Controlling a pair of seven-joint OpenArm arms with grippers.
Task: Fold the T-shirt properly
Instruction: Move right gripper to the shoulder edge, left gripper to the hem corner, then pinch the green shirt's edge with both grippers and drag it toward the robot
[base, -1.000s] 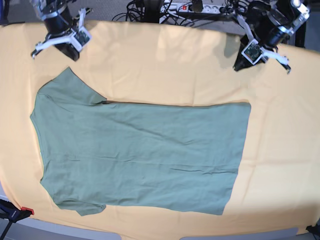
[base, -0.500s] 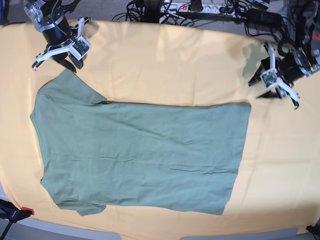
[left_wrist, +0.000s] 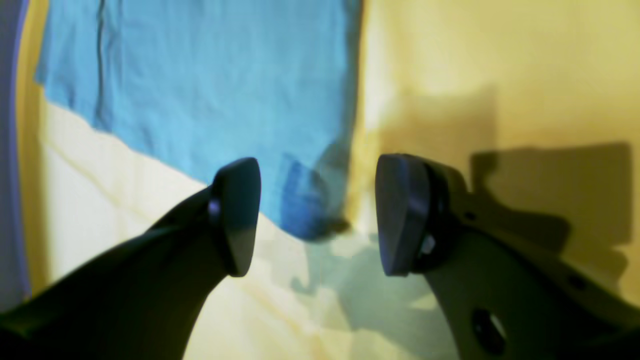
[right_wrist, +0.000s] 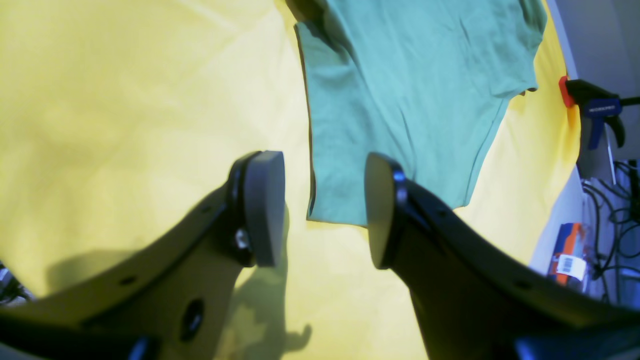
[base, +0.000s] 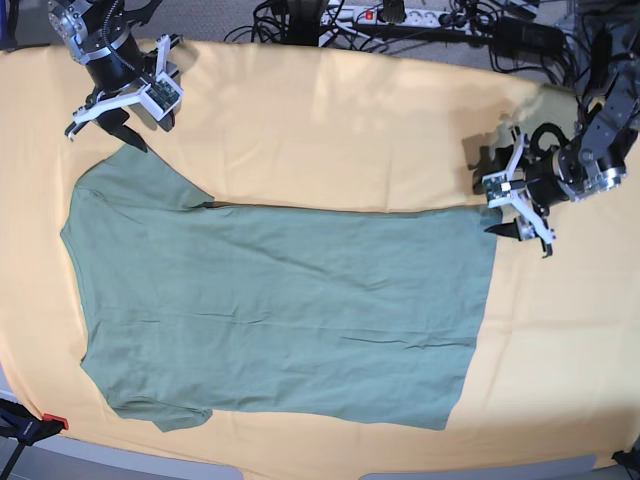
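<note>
Left pincer (base: 515, 212): jaws parted, nothing between them, poised just off the T-shirt (base: 280, 310) at its hem corner, at about 2 o'clock of the garment in the base view. In its wrist view the hem corner lies between the two pads (left_wrist: 240, 215), below them, not gripped.

Right pincer (base: 115, 108): jaws parted, empty, just above the sleeve at about 10 o'clock of the garment. Its wrist view shows the sleeve edge beyond the gap.

The T-shirt lies flat on the yellow-orange cloth (base: 330, 130) covering the table, long axis running 9 to 3 o'clock, shoulders toward 9, hem toward 3.

Writing: a barcode label on an orange item (right_wrist: 567, 255) and lettering on a clamp (right_wrist: 595, 107), both illegible.
</note>
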